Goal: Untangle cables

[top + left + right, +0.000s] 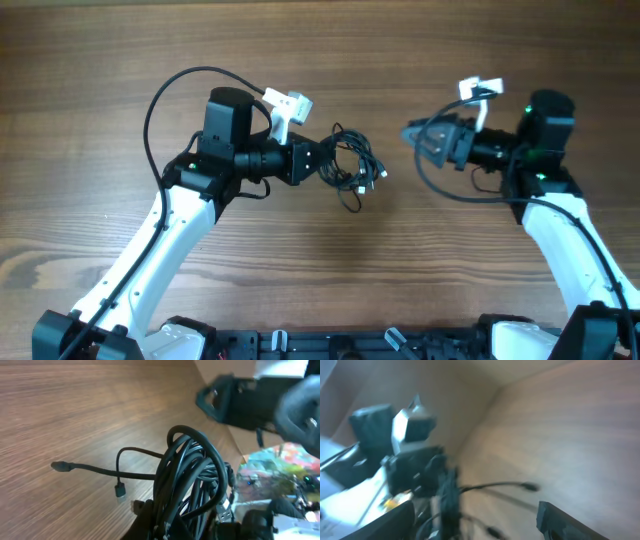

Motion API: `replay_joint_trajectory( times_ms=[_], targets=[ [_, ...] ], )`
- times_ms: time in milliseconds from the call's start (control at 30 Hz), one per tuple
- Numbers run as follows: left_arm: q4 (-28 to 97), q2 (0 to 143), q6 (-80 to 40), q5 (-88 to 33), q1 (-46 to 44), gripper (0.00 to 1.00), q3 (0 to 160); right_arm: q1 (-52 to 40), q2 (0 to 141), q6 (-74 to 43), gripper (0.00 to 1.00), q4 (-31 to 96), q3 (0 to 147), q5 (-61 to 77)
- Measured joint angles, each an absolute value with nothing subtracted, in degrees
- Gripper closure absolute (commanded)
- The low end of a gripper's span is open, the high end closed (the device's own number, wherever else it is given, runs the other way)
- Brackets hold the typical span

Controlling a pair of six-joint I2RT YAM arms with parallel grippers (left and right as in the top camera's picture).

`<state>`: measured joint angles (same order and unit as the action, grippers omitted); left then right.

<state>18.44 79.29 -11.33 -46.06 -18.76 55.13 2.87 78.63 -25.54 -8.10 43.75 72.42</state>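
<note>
The cables (355,165) are a knot of thin black cords with small plugs, hanging a little above the wooden table, just right of centre. My left gripper (325,165) is shut on the knot's left side. In the left wrist view the cables (192,472) loop up out of my left gripper (177,516), and one plug end (60,466) sticks out to the left. My right gripper (415,147) stands open to the right of the knot, apart from it, facing it. The blurred right wrist view shows my right gripper (474,510) open and empty, with the cables (451,495) ahead.
The wooden table (320,270) fills the overhead view. Thicker black arm cables (160,100) arc off both arms. A white camera mount (285,108) sits on the left wrist and another (480,90) on the right.
</note>
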Motion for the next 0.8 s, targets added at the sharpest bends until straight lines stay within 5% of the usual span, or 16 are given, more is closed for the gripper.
replay_joint_trajectory(
  times_ms=[100, 300, 533, 800],
  targets=[
    [17.98, 79.29, -11.79, -44.49, -18.76, 0.96, 55.13, -1.85, 78.63, -25.54, 0.34, -6.39, 43.75, 73.78],
    [17.98, 79.29, -13.08, -43.24, -18.7, 0.96, 55.13, -9.19, 78.63, -25.91, 0.96, -6.33, 43.64, 70.76],
    [17.41, 79.29, -24.45, -36.51, -19.57, 0.96, 55.11, -12.36, 78.63, -29.63, 0.96, -6.35, 43.64, 67.77],
    [8.91, 79.85, -23.83, -32.84, -30.04, 0.96, 54.96, -15.88, 77.76, -34.96, 0.96, 2.17, 43.62, 42.3]
  ],
)
